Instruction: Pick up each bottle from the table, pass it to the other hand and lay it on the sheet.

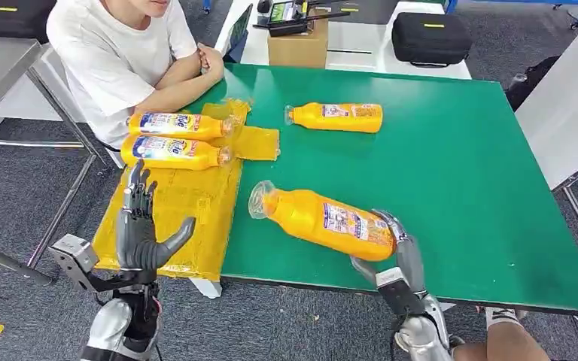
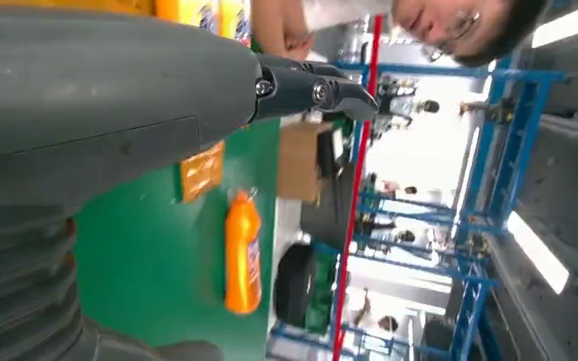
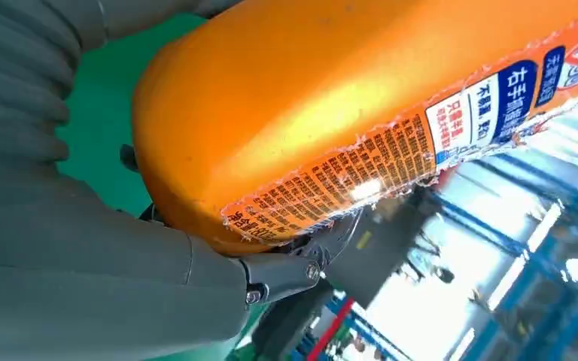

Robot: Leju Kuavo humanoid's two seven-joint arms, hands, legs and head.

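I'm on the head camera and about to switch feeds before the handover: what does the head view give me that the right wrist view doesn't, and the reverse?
Head view only: the open left hand raised over the yellow sheet, two bottles already lying on that sheet, another bottle farther out on the table, and a person seated at the far corner.

Right wrist view only: the held bottle's label print up close.

Both: the right hand gripping the base of the orange bottle over the green table.
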